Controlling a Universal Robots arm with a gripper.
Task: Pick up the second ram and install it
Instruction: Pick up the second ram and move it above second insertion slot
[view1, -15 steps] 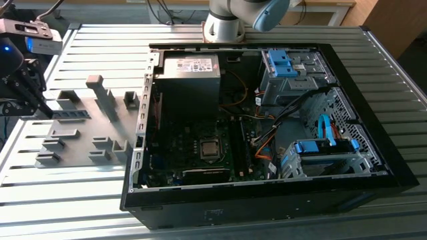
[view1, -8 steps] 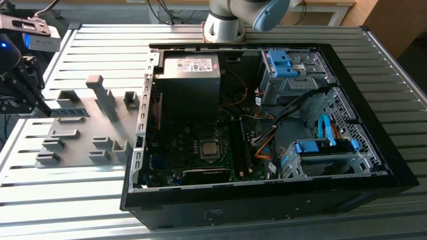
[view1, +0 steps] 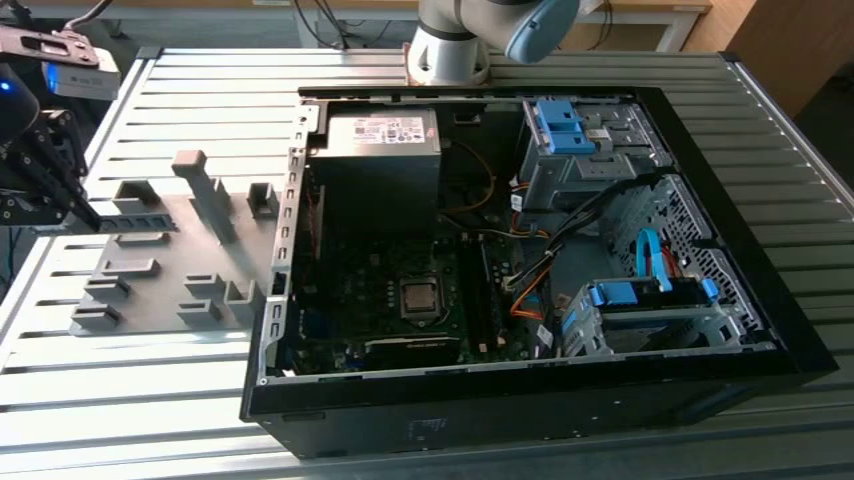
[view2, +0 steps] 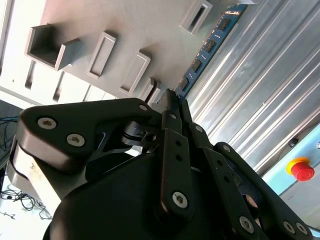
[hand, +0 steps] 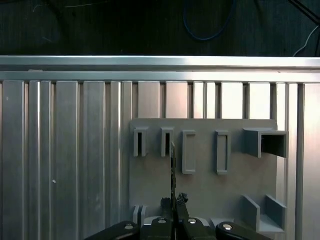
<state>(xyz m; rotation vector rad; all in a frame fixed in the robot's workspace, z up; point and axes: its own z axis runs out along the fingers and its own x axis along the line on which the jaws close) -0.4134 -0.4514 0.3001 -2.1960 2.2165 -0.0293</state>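
The second ram (view2: 207, 47) is a thin blue-green stick with black chips, and my gripper (view2: 172, 97) is shut on one end of it. In the first wrist view the ram (hand: 173, 167) shows edge-on, running out from the gripper (hand: 174, 201) over the grey slotted tray (hand: 235, 185). Whether the stick touches the tray I cannot tell. In the exterior view the gripper (view1: 60, 195) is at the far left, above the tray's (view1: 160, 260) left end and well away from the open computer case (view1: 534, 250). The motherboard (view1: 400, 300) lies in the case bottom.
The case holds a power supply (view1: 380, 150), blue drive cages (view1: 574, 130) and loose cables (view1: 587, 215). The arm's base (view1: 447, 50) stands behind the case. Everything rests on a slatted aluminium table (view1: 200, 110). A red stop button (view2: 300, 169) is off the table's edge.
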